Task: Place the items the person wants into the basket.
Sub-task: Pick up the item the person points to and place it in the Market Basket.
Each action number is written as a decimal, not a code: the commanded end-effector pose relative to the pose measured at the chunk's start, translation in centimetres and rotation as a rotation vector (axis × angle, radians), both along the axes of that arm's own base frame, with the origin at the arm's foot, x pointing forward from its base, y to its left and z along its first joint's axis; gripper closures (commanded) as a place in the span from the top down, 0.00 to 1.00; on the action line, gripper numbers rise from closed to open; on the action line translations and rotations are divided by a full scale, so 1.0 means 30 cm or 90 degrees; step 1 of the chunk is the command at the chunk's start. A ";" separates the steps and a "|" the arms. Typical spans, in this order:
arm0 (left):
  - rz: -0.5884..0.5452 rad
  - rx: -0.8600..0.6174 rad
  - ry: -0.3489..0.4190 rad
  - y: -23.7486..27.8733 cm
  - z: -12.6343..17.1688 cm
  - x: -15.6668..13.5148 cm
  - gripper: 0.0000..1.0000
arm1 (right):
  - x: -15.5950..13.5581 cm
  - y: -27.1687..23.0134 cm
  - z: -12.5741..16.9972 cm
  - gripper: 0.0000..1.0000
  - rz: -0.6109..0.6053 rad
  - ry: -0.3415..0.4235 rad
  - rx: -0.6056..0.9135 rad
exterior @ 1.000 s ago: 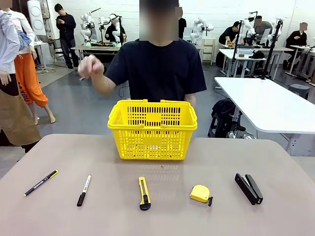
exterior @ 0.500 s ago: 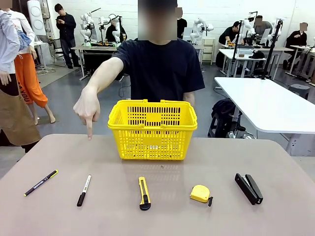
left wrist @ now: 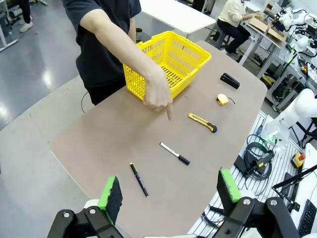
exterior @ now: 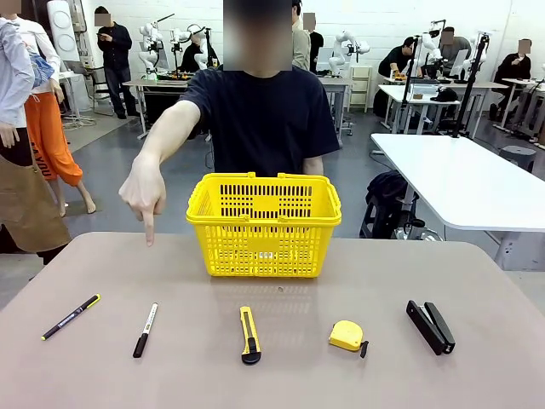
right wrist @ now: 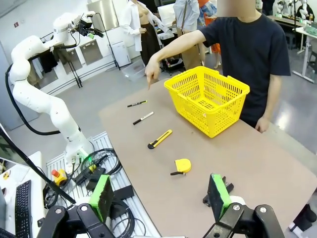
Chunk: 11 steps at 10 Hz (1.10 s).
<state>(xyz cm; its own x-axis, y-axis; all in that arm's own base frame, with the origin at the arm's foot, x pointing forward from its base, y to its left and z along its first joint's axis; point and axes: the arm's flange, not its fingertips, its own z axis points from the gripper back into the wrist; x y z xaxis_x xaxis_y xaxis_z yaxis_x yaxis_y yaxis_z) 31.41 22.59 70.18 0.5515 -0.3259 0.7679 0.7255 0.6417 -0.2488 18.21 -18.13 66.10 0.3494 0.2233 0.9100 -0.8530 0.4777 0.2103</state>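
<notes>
The yellow basket (exterior: 264, 226) stands at the far middle of the table, in front of the person in a black T-shirt (exterior: 260, 111). Along the near side lie a thin black pen (exterior: 71, 316), a black marker with a white label (exterior: 146, 329) and a yellow-and-black utility knife (exterior: 249, 334). The person's hand (exterior: 145, 196) points one finger down over the table's left part, beyond the marker and pen. My left gripper (left wrist: 170, 188) hangs open high above the pen (left wrist: 139, 179) and marker (left wrist: 174, 152). My right gripper (right wrist: 159, 195) is open too, well above the table.
A yellow tape measure (exterior: 347, 336) and a black stapler (exterior: 430, 326) lie on the near right. The table surface (exterior: 426, 273) around the basket is bare. The left arm (right wrist: 44, 99) stands off the table's side in the right wrist view.
The person's arm came down from a raised fist to a finger pointing at the table's left part, then drifted slightly left. The tools and basket have not moved.
</notes>
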 end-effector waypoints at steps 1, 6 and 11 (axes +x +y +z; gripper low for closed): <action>-0.044 0.102 0.025 -0.111 0.001 0.047 1.00 | 0.006 0.002 0.008 1.00 0.011 -0.013 0.008; -0.077 0.264 0.382 -0.796 -0.198 0.401 1.00 | 0.006 0.002 0.008 1.00 0.011 -0.013 0.008; 0.096 0.463 0.333 -1.028 -0.570 0.338 1.00 | 0.006 0.002 0.008 1.00 0.011 -0.013 0.008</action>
<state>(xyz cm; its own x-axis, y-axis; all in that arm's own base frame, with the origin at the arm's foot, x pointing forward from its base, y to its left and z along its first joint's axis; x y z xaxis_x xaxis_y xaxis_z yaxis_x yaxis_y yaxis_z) 43.43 -8.10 53.26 0.8357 -0.5489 -0.0178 0.5448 0.8327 -0.0990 18.28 -18.05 66.16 0.3466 0.2208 0.9117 -0.8553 0.4734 0.2105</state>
